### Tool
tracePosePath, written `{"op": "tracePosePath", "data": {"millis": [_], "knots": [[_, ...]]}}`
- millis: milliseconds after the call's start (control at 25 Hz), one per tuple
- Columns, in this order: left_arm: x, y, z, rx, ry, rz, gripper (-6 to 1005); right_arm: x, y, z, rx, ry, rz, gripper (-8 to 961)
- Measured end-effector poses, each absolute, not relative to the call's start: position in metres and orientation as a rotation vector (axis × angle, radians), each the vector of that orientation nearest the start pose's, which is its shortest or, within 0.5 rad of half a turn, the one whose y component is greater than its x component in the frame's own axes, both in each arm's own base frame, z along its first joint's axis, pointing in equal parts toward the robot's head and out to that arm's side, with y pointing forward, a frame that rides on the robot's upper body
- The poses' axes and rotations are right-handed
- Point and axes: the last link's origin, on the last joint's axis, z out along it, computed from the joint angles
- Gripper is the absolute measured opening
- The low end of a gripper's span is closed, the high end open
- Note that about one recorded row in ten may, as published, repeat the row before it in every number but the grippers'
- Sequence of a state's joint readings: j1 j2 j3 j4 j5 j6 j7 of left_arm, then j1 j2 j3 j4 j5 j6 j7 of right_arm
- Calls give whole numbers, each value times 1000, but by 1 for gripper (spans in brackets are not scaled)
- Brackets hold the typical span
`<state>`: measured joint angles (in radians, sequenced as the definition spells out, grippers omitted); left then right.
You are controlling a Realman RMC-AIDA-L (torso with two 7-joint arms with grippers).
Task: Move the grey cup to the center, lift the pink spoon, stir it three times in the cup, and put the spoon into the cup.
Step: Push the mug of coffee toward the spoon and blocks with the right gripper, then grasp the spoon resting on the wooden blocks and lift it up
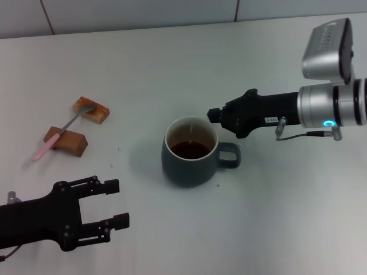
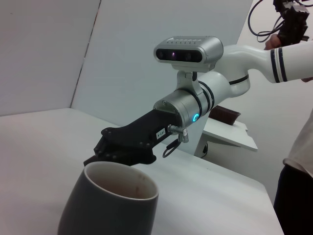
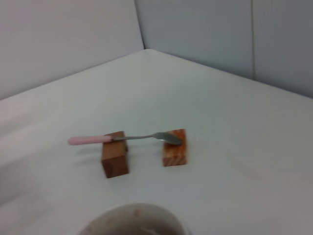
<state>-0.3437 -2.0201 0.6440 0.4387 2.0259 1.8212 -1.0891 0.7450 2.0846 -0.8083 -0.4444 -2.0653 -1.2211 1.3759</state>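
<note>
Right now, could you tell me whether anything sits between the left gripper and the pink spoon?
Nothing visible does. The left gripper, open, hovers over bare table nearer the robot than the pink spoon, which rests across two wooden blocks. The grey cup stands off to the right, by the right gripper.

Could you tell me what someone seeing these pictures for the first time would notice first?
Most likely the grey cup of brown liquid in the middle of the white table, with the right pincer just behind its rim near the handle. Next, the pink spoon to the robot's left, bridging two brown wooden blocks. The left pincer hangs open near the table's front edge, holding nothing.
</note>
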Motion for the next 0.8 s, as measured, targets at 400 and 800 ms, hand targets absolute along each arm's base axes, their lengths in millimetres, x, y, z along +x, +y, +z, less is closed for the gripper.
{"op": "tracePosePath", "data": {"millis": [400,800], "knots": [[-311,231,-4,-2804,-630,-932,739,252,363,-25,-2739,534,443,0],[-310,236,-2,-2780,-618,-940,738,267,331,-2,-2772,513,503,0]]}}
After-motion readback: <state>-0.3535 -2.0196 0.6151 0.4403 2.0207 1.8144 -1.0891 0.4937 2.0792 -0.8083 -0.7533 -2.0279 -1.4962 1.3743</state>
